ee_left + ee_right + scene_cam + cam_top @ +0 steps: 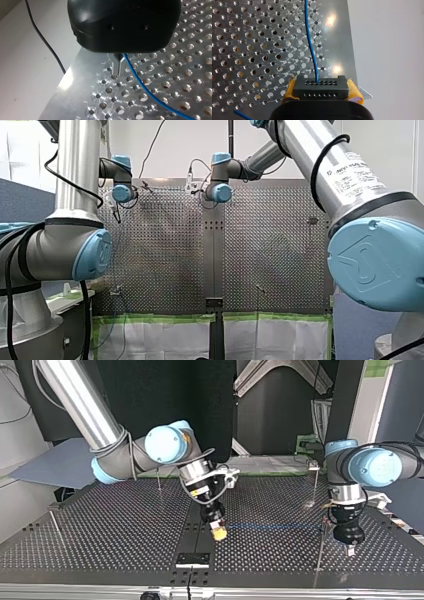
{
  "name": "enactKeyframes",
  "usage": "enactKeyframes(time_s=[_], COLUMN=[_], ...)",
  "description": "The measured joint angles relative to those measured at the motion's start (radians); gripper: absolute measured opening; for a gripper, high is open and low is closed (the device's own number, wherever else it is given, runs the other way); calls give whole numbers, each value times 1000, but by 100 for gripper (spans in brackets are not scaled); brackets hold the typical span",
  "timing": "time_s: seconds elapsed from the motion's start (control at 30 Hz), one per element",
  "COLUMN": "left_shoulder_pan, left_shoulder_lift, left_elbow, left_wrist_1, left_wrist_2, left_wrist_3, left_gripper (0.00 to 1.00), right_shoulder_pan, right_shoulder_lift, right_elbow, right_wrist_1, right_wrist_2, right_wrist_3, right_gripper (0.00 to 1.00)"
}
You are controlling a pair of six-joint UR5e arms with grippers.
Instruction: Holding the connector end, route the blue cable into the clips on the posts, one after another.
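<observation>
Blue cable (270, 526) slack across centre frame. My right gripper (321, 90) clamps the black connector (321, 86) in yellow pads (355, 92), likely for clipping; my left gripper (118, 68) — nearly closed and empty.

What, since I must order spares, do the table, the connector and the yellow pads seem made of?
The table: bare silvery metal, likely aluminium; it glints and its holes look machined. The connector: matte black, probably moulded plastic, with neat rows of small holes. The yellow pads: soft-looking, perhaps rubber or tape; their edges are crumpled.
</observation>
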Motion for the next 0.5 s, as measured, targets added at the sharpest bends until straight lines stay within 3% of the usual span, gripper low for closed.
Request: enactKeyframes(time_s=[0.03, 0.1, 0.13, 0.2, 0.3, 0.5], left_shoulder_pan=[1, 2, 3, 3, 2, -2], left_shoulder_lift=[0, 0, 0, 1, 3, 20], left_elbow=[0, 0, 0, 0, 0, 0], left_wrist_1=[-2, -5, -5, -7, -14, -33], left_wrist_2=[-2, -11, -14, -18, -24, -40], left_wrist_3=[1, 4, 7, 13, 16, 23], left_gripper=[4, 31, 31, 61, 67, 67], right_shoulder_pan=[-1, -2, -2, -3, -4, -7], right_shoulder_lift=[0, 0, 0, 0, 0, 1], right_elbow=[0, 0, 0, 0, 0, 0], right_wrist_1=[0, 2, 2, 4, 5, 7], right_wrist_2=[-1, -4, -4, -6, -7, -7], right_wrist_3=[0, 0, 0, 0, 1, 2], right_gripper=[0, 0, 0, 0, 0, 0])
